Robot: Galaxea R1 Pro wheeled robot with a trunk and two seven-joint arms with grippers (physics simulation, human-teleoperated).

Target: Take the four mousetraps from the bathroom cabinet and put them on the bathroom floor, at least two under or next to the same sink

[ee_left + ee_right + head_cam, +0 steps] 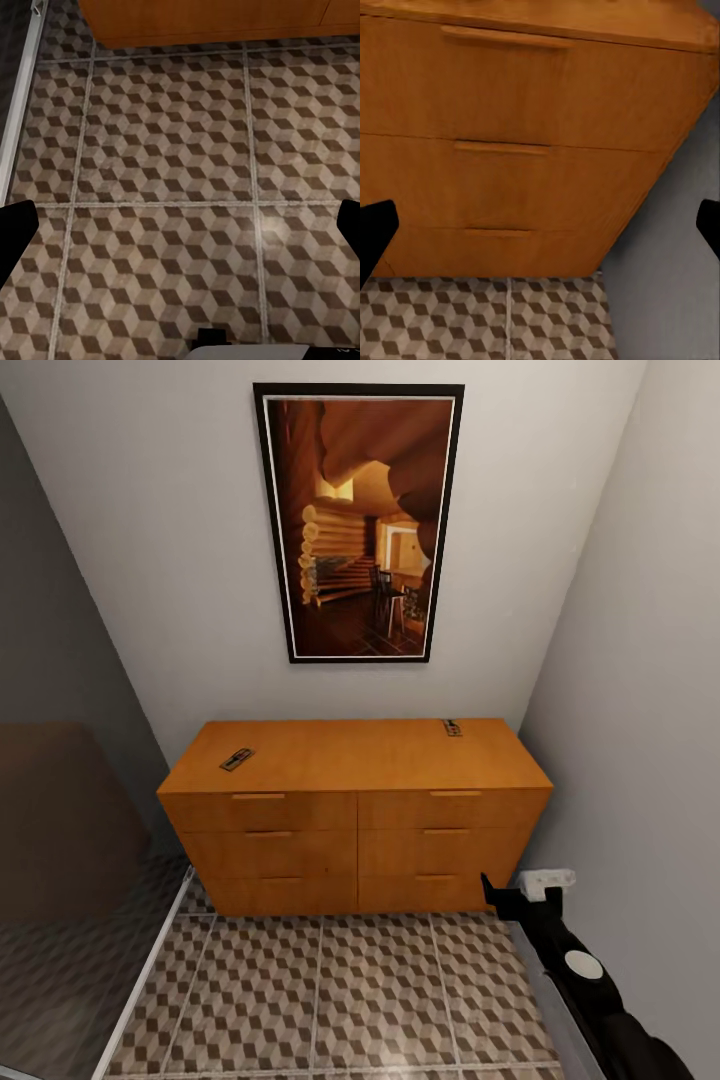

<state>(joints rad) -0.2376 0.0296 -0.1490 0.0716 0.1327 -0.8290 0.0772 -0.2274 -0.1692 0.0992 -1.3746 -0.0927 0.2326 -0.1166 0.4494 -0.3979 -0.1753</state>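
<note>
A narrow alcove with pale grey walls is seen from the head view, closed at the back by the cabinet [355,815], whose six drawers are all shut. Two mousetraps lie on its flat top: one [237,759] near the front left corner, another [452,728] at the back right, well apart. A framed picture [358,522] of a log interior hangs above. The floor [330,1000] is laid in cube-patterned tiles with pale grout. The right gripper [540,225] is held low before the right drawers, jaws wide and empty. The left gripper [180,232] faces bare tiles, jaws wide, nothing held.
</note>
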